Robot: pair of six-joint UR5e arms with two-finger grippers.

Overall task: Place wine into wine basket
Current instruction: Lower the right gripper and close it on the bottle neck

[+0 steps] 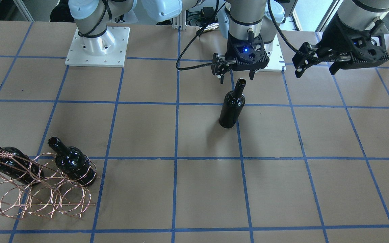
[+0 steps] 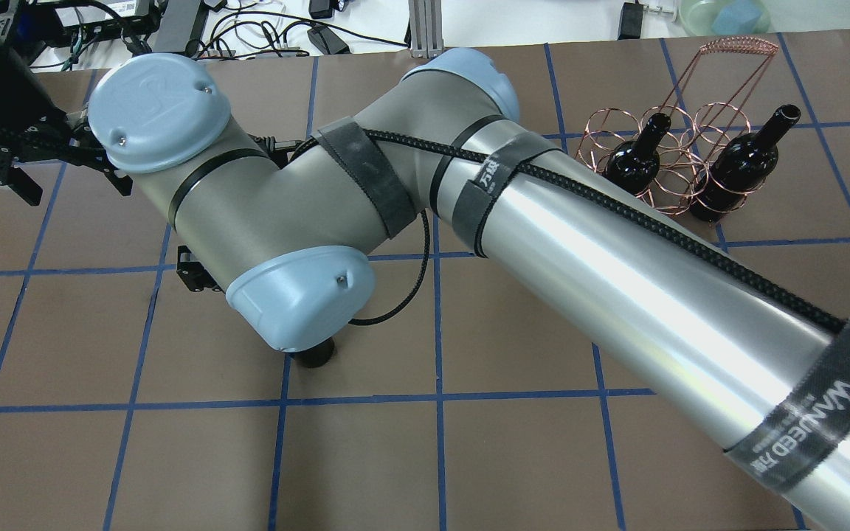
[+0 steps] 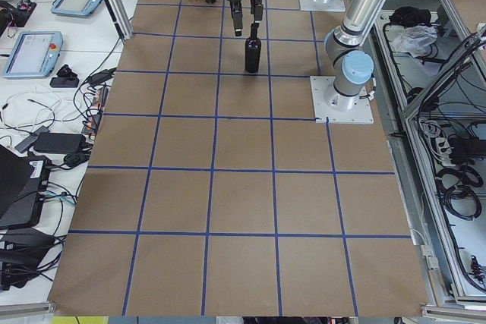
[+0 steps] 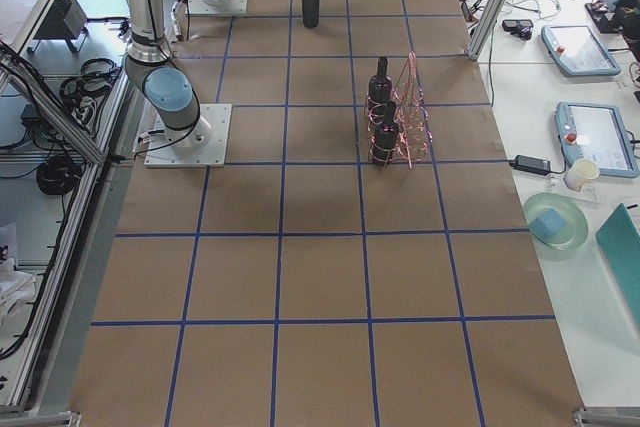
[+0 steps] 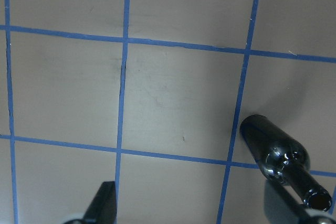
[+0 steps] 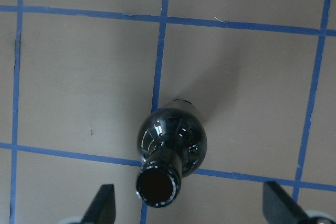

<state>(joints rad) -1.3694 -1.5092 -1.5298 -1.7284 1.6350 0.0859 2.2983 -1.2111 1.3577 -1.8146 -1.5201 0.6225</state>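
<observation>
A glossy black wine bottle (image 1: 232,109) stands upright on the brown table, away from the basket. It also shows in the right wrist view (image 6: 170,145) and the left wrist view (image 5: 278,150). My right gripper (image 1: 236,75) hangs open just above its mouth, jaws on either side and not touching. My left gripper (image 1: 314,71) is open and empty, off to one side of the bottle. The copper wire basket (image 1: 35,189) stands far away with two identical bottles (image 1: 74,163) (image 1: 10,165) in its hoops.
The table is brown paper with a blue tape grid. The right arm's base plate (image 1: 96,47) sits at the robot side. In the overhead view the right arm's long forearm (image 2: 617,258) crosses the table and hides most of the standing bottle.
</observation>
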